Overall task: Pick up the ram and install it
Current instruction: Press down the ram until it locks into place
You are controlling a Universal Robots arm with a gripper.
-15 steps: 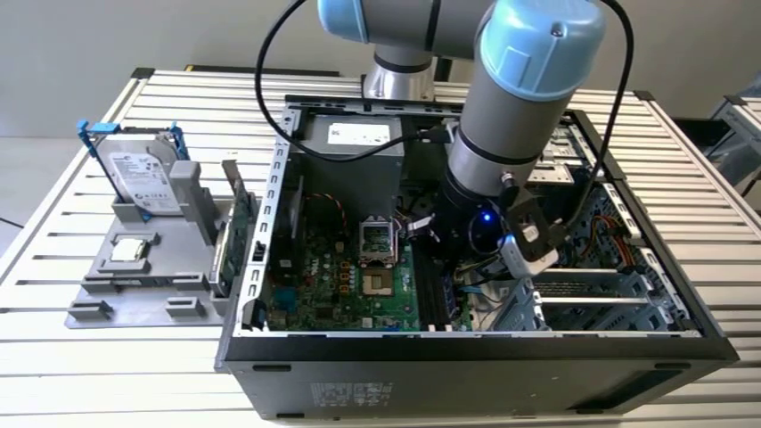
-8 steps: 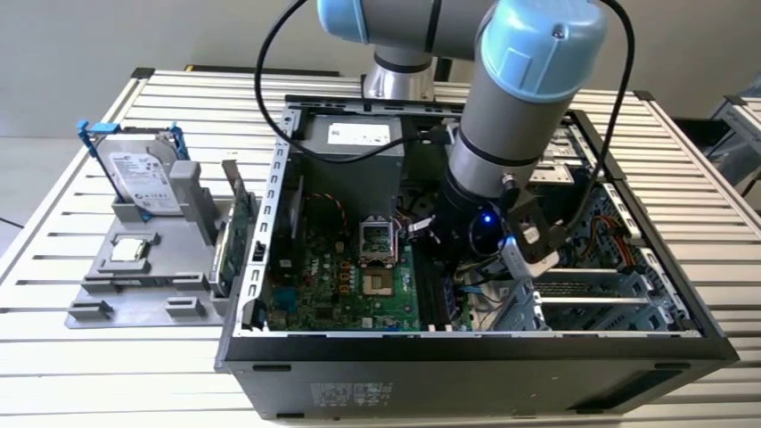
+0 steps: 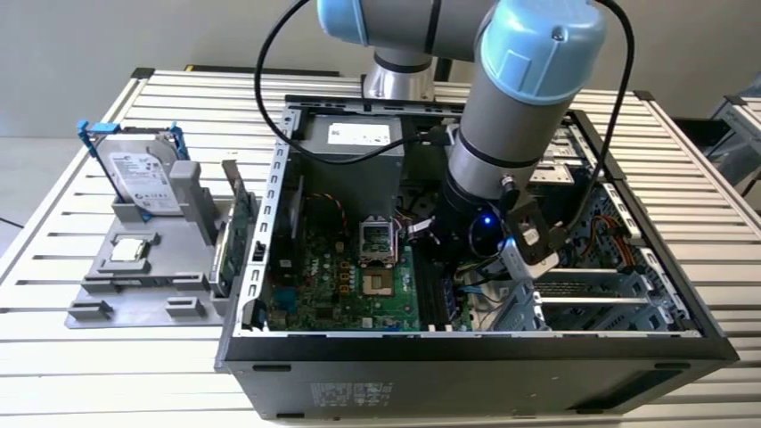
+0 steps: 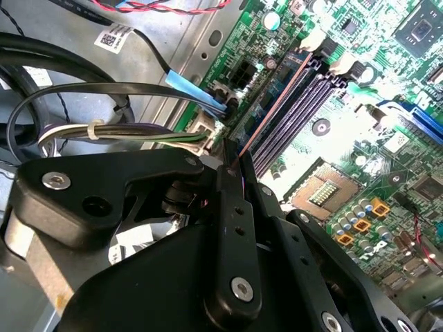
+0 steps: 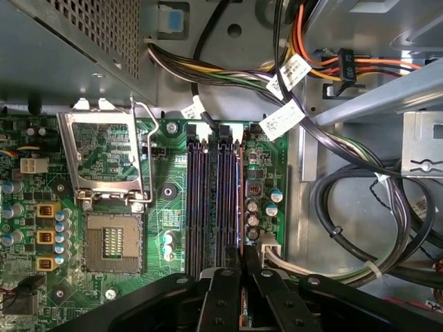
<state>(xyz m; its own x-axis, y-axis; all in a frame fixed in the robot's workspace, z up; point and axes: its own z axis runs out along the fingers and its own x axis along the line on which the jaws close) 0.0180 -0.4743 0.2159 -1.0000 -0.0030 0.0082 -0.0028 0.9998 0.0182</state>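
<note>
My claw (image 5: 242,287) is down inside the open computer case (image 3: 476,343), directly over the memory slots (image 5: 214,200) on the motherboard (image 5: 124,277). Its fingers (image 4: 232,207) are drawn narrow around the ram (image 4: 273,104), which I see edge-on as a thin strip running from between the fingertips along the outermost slot, the one nearest the capacitors (image 5: 252,207). I cannot tell whether the stick is fully seated. The slots beside it hold nothing. The processor socket (image 5: 111,242) lies near the slots, its retention frame (image 5: 104,159) swung open. In the exterior view, a hard drive (image 3: 143,174) with blue rails stands upright in a grey holder (image 3: 143,276) on the tabletop (image 3: 71,357), well apart at the exterior view's left.
</note>
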